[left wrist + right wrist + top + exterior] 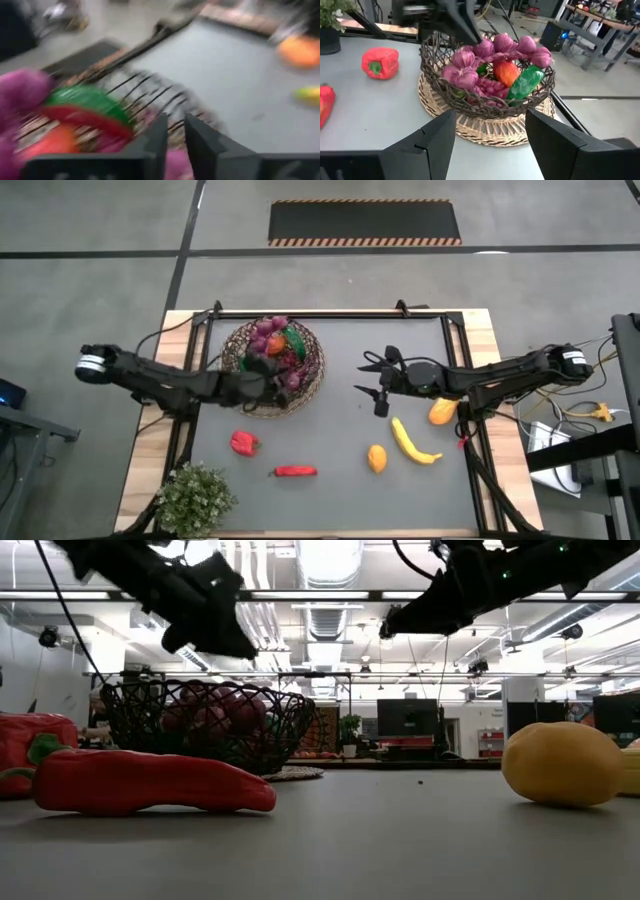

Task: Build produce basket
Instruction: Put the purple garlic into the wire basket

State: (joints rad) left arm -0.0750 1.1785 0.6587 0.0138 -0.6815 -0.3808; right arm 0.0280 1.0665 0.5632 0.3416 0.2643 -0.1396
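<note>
The dark wicker basket (pixel 272 352) stands at the table's far left on a round woven mat (pixel 470 127). In it lie red onions (pixel 465 62), a watermelon slice (pixel 525 82) and an orange fruit (pixel 506 72). My left gripper (pixel 268 376) hovers shut just above the basket's near side with nothing between its fingers (pixel 160 137). My right gripper (pixel 372 378) stands open over the table's middle, to the right of the basket, and points toward it. A red pepper (pixel 243 443), red chili (pixel 295 471), orange fruit (pixel 377 457), banana (pixel 412 442) and orange pepper (pixel 442 412) lie on the table.
A small green potted plant (pixel 195 498) stands at the near left corner. The bare grey table surface (pixel 340 430) lies between the basket and the loose produce. In the low view the chili (pixel 150 785) and a yellow fruit (pixel 560 765) lie close to the near edge.
</note>
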